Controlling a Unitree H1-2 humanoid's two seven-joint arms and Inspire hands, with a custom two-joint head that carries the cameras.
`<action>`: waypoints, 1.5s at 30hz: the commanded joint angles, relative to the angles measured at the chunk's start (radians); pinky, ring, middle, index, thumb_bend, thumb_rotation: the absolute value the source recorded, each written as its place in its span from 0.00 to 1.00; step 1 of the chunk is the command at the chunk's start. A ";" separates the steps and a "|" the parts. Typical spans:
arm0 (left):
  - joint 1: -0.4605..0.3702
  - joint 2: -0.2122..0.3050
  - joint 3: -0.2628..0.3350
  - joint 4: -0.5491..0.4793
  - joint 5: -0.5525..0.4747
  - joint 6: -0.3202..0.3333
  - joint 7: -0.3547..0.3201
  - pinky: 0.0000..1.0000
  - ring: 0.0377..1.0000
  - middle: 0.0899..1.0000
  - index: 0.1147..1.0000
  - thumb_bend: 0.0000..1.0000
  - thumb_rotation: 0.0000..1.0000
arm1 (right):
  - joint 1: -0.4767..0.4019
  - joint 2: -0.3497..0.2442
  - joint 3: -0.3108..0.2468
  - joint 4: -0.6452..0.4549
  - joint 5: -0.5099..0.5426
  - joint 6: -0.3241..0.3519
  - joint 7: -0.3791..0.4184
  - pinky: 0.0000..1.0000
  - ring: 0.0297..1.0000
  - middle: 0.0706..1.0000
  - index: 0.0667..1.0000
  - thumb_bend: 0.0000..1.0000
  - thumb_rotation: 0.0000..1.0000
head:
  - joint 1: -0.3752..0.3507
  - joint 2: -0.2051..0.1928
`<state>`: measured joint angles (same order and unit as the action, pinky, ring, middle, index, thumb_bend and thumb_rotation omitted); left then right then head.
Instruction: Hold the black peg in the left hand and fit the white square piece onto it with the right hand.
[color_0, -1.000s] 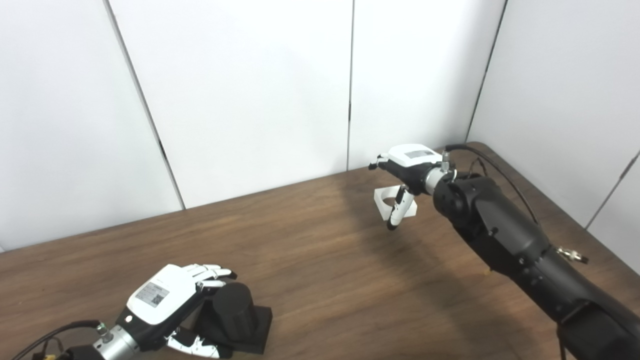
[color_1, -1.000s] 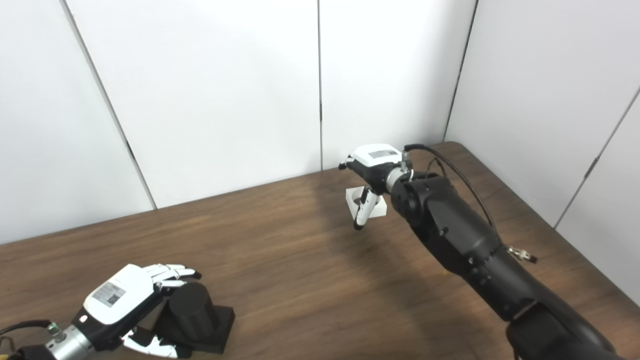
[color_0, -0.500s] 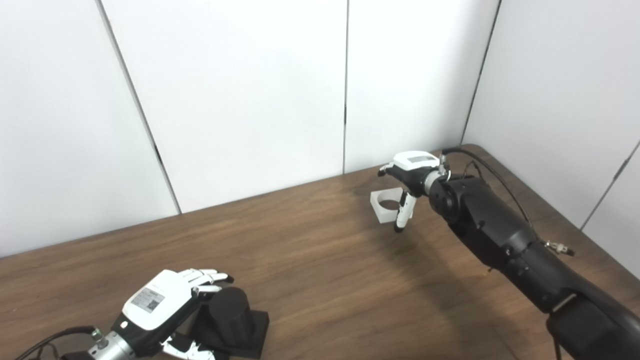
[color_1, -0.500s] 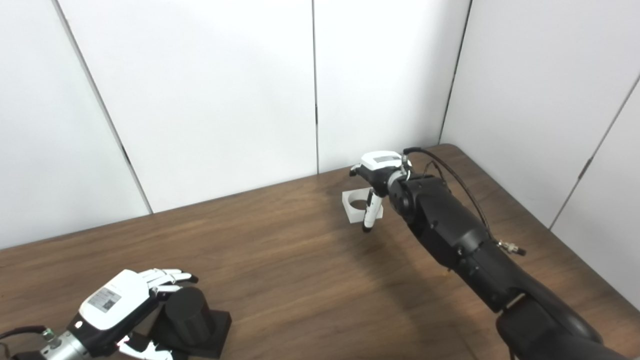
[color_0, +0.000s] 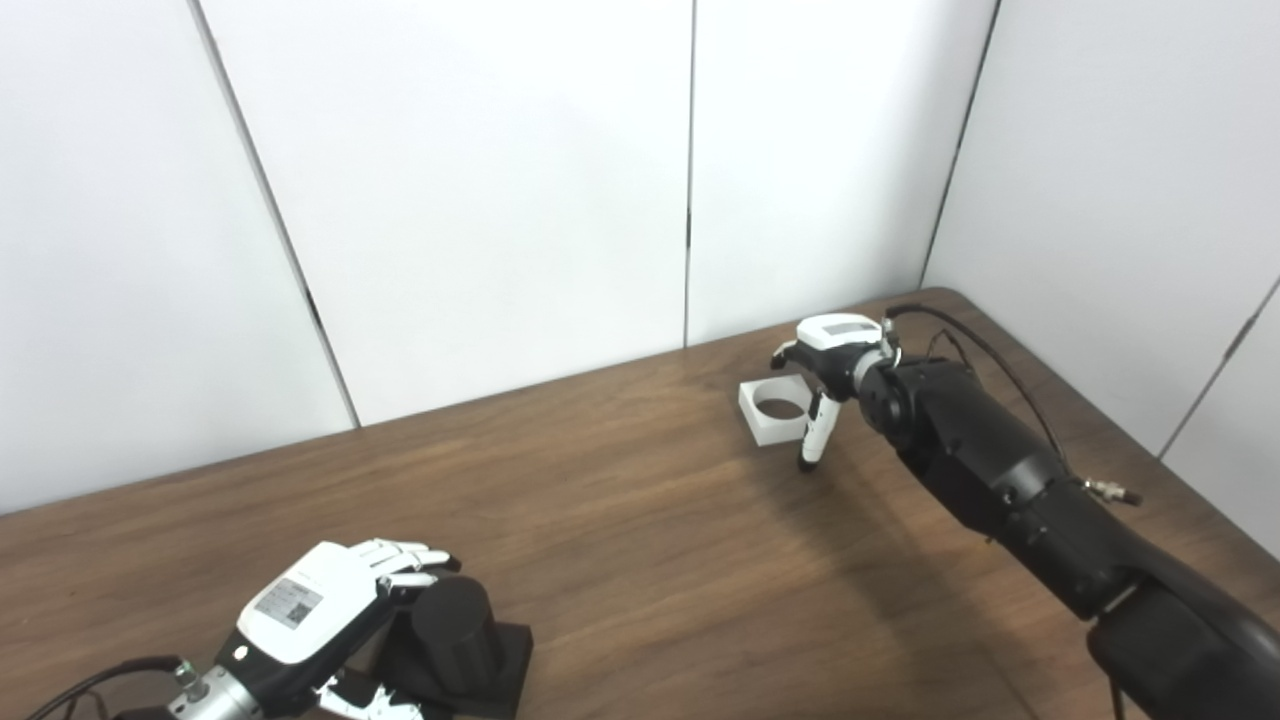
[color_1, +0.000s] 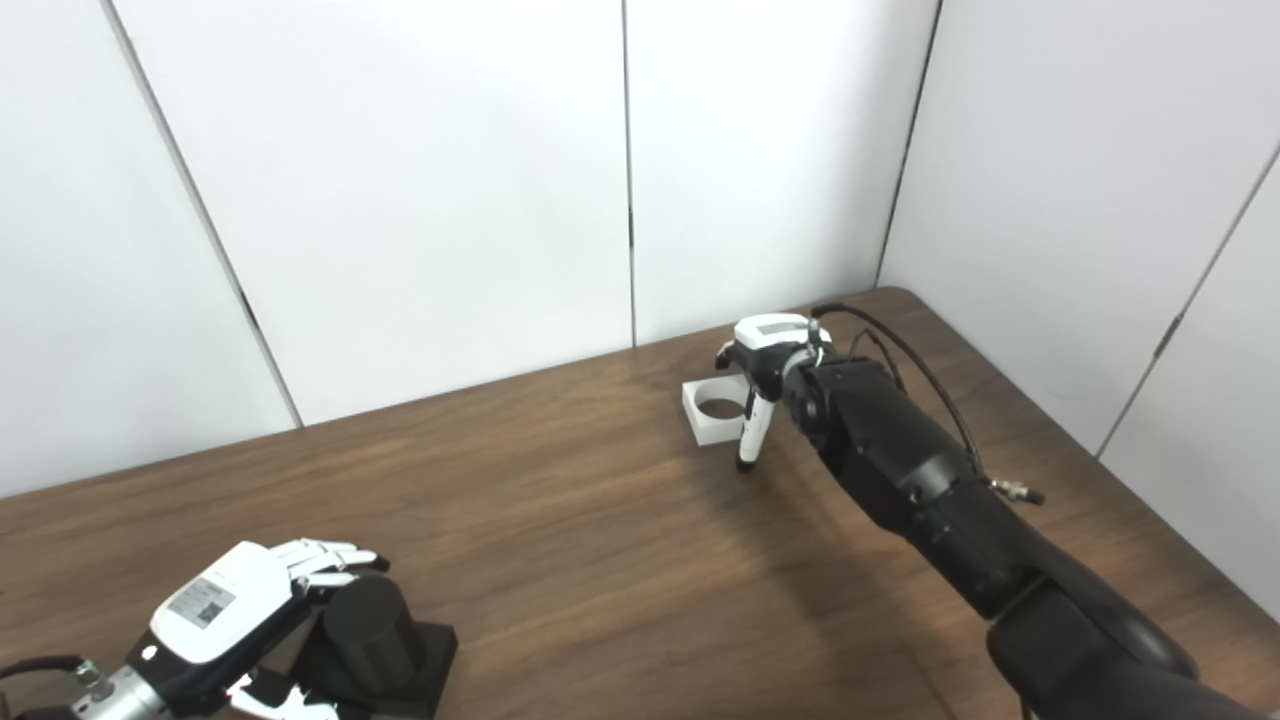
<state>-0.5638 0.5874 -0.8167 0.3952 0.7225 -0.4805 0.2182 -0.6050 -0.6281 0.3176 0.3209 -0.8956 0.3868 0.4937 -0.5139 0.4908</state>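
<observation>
Left hand (color_0: 310, 625) is wrapped around the black peg (color_0: 455, 635), an upright cylinder on a square black base, fingers (color_0: 405, 555) curled over the far side of the cylinder and thumb low beside the base. Base seems to sit on the worktop (color_0: 620, 540); can't tell if it is lifted at all. So the holding half of the task looks done or nearly done.

White square piece (color_0: 772, 410), with a round hole through it, is far from the peg, toward the back right corner of the worktop. It looks to lie flat there, though a slight lift can't be ruled out. Right hand (color_0: 828, 352) is at the piece's right edge, on the side away from the peg, thumb pointing down just off the piece's near right corner, other fingers bent over its far side. Fingers spread, straddling the piece; whether they actually pinch it is not clear from either view.

Judgement: early stage. Left to do: secure the grasp on the piece, carry it across to the peg, line the hole up over the cylinder, press it down.
</observation>
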 joint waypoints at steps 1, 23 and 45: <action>0.062 0.062 -0.034 0.029 0.073 0.011 -0.112 0.78 0.80 0.79 0.42 0.52 0.07 | -0.053 -0.012 0.002 0.006 -0.005 -0.012 -0.028 0.89 0.92 0.91 0.84 0.92 0.17 | -0.001 0.001; 0.106 0.062 0.061 -0.065 0.082 0.012 -0.221 0.78 0.80 0.79 0.42 0.52 0.07 | -0.118 0.038 0.065 0.147 0.058 -0.022 -0.030 0.81 0.83 0.75 0.45 0.52 0.15 | 0.022 0.035; 0.117 0.038 0.093 -0.088 0.083 0.012 -0.236 0.73 0.77 0.76 0.42 0.52 0.06 | -0.052 -0.018 0.025 -0.030 0.116 -0.153 -0.143 0.93 0.88 0.76 0.44 0.52 0.13 | 0.048 0.060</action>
<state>-0.4866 0.5969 -0.6919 0.2864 0.7280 -0.4774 0.0690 -0.6185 -0.6284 0.3612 0.3457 -0.7821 0.2621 0.3670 -0.4648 0.5507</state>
